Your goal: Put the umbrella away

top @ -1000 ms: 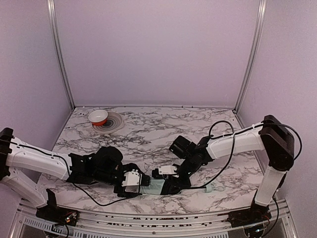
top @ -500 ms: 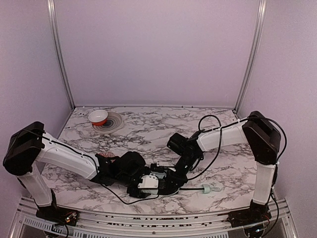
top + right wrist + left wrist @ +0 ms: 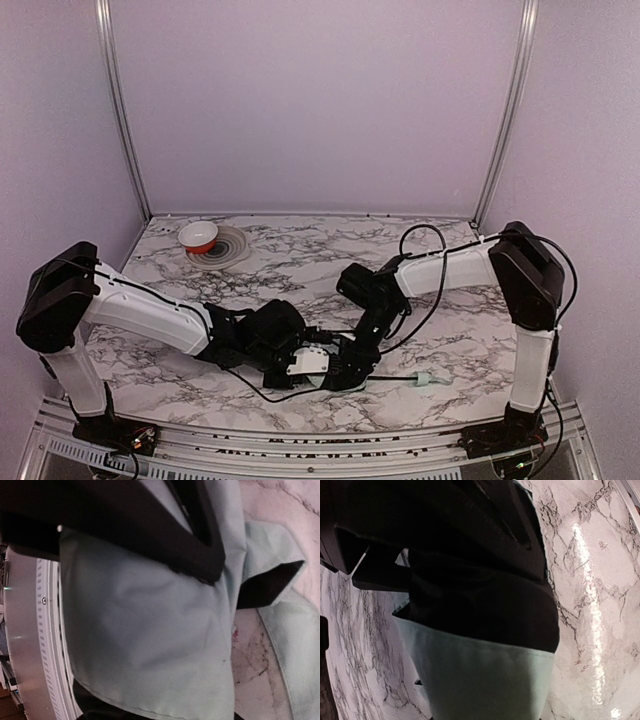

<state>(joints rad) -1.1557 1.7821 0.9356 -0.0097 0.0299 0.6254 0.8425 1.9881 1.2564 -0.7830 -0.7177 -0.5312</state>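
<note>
The umbrella lies bunched near the front edge of the marble table, its mint fabric under both grippers, its thin shaft and small handle sticking out to the right. The left gripper and right gripper meet over the fabric, touching it. In the 2 wrist views I cannot tell whether either pair of fingers is spread or clamped

A robotics test cell, laboratory type, is indicated. A marble-patterned desk is enclosed by plain lavender panels and aluminium posts. Cabled left arm and right arm are mounted at its near edge.
</note>
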